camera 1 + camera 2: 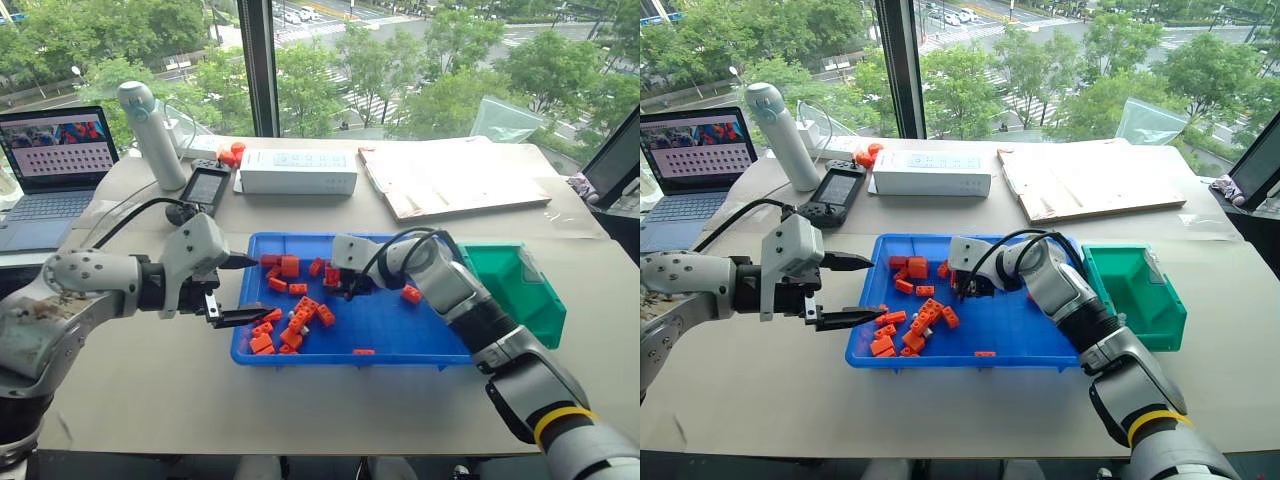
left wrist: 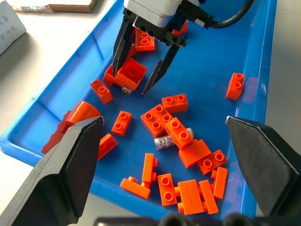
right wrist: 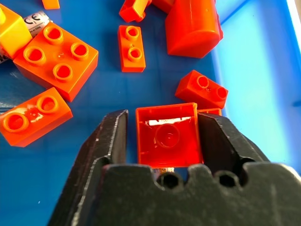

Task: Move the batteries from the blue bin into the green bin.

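Left eye view: left pincer (image 1: 247, 290) hangs spread wide over the blue bin's (image 1: 400, 335) left edge. One battery (image 2: 168, 141) lies among orange bricks (image 2: 178, 132) between both pincers. Right pincer (image 3: 162, 136) straddles an upturned brick (image 3: 168, 132); beyond it sits the green bin (image 1: 520, 285).

1. Orange toy bricks (image 1: 300, 318) – loose heap, mostly one cluster, a few strays apart, e.g. single brick (image 1: 411, 294) off to the right.
2. Laptop (image 1: 55, 165) – open, far left of table, screen lit w/ rows of small icons.
3. White cylindrical bottle (image 1: 152, 133) – upright, just right of laptop.
4. Black handheld controller w/ screen (image 1: 204, 189) – lying flat near bottle's base; cables beside it.
5. White rectangular box (image 1: 298, 172) – right of controller; small orange bits (image 1: 231, 154) at its left end.
6. Flat cardboard/board piece (image 1: 450, 180) – far right-centre of table.
7. Window behind: trees, street.
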Robot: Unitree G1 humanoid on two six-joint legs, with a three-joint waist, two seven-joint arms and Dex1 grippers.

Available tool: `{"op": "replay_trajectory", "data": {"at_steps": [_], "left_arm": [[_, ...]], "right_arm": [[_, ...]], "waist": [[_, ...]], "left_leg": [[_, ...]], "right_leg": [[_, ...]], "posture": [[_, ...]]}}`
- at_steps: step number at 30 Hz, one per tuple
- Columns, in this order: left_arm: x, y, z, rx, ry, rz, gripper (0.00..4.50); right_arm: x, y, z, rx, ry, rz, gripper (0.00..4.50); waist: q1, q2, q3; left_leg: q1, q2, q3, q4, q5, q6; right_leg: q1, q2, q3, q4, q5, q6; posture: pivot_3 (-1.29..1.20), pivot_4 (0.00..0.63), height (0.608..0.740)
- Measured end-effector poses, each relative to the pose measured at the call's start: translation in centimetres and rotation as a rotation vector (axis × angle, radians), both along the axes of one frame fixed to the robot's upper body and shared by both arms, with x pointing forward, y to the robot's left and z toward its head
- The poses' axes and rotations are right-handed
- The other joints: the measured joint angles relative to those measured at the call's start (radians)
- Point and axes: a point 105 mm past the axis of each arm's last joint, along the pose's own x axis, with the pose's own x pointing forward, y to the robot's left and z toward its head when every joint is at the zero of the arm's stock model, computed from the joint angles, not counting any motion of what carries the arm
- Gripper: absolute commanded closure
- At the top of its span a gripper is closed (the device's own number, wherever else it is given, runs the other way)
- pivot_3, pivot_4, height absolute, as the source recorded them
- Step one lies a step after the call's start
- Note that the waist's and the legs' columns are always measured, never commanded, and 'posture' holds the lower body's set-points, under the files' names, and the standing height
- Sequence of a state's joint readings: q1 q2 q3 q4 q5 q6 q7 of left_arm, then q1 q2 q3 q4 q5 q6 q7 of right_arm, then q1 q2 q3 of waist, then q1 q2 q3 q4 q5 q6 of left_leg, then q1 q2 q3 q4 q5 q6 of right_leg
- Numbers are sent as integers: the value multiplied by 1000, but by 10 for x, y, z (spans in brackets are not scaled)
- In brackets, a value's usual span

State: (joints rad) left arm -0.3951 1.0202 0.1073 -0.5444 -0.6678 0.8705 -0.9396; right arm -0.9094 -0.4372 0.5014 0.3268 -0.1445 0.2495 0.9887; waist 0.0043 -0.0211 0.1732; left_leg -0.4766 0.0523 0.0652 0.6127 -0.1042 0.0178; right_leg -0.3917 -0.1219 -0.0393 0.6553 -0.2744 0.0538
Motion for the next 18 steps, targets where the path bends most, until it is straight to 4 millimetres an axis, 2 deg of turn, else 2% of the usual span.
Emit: {"op": "replay_trajectory", "data": {"at_steps": [3,6,10,13,15,16,18], "left_arm": [[0,0,0,-2,1,5,0],[2,-3,0,-10,2,-6,0],[6,-13,2,-27,-6,-66,0],[14,-16,1,-29,-6,-81,0],[17,-19,1,-33,-6,-102,0],[18,-21,1,-29,-11,-116,0],[18,-23,0,-27,-10,-130,0]], "right_arm": [[2,-4,3,-8,-17,-9,2776],[6,-21,16,-9,-44,-46,2776],[2,-61,38,-27,-69,-130,2776],[-3,-94,27,-67,-20,-223,2776],[-5,-107,15,-72,27,-279,2013],[-7,-112,9,-76,53,-304,1787],[-11,-119,4,-86,75,-327,1062]], "waist": [[1,0,0],[6,0,0],[11,0,0],[8,0,0],[4,0,0],[1,0,0],[-1,0,0]], "left_leg": [[0,0,0,0,0,-1],[0,0,0,1,0,-1],[0,0,0,1,0,-1],[0,0,0,1,0,-1],[0,0,0,1,0,-1],[0,0,0,0,0,0],[0,0,0,0,0,0]], "right_leg": [[-1,0,0,1,0,0],[-1,0,0,1,0,0],[0,0,0,1,0,0],[0,0,0,1,0,0],[-1,0,0,1,-1,-1],[-1,0,1,2,-1,-1],[-2,0,1,2,-1,-1]], "posture": [[0,150,730],[0,150,730],[0,150,730],[0,150,730],[0,150,730],[0,150,730],[0,150,730]]}}
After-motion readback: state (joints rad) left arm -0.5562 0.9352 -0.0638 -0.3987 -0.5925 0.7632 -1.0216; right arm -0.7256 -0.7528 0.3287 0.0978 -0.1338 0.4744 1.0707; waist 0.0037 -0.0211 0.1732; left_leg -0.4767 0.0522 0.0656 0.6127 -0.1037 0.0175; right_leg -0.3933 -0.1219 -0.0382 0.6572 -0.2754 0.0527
